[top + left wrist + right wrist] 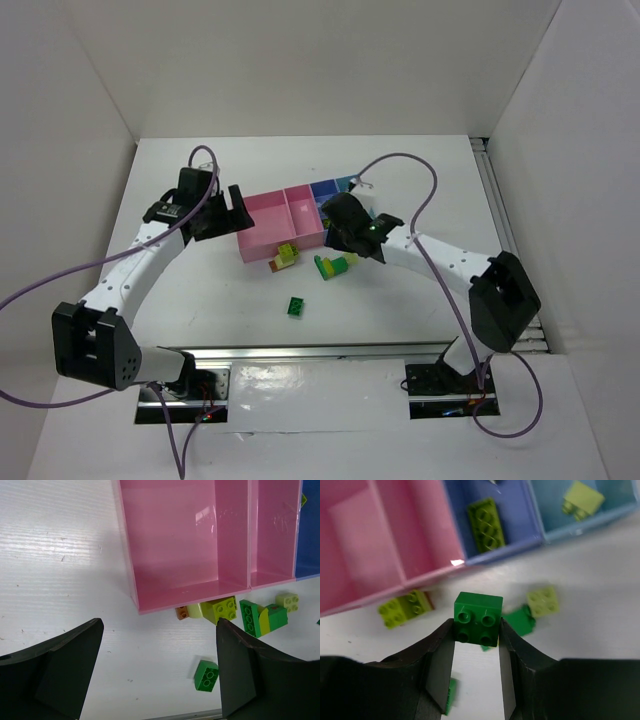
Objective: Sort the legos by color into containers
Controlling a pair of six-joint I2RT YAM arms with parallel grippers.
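white table [400, 310], white walls [300, 60] around it, metal rail [330, 352] at near edge.

tray [175, 555]: glossy pink plastic | green brick [478, 617]: smooth plastic | table [60, 555]: matt white, scuffed

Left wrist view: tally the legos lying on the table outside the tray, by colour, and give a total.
Dark green legos: 3
Lime legos: 2
Pale yellow legos: 2
Orange-brown lego: 1
Total: 8, not counting the green sliver cut off at the right edge.
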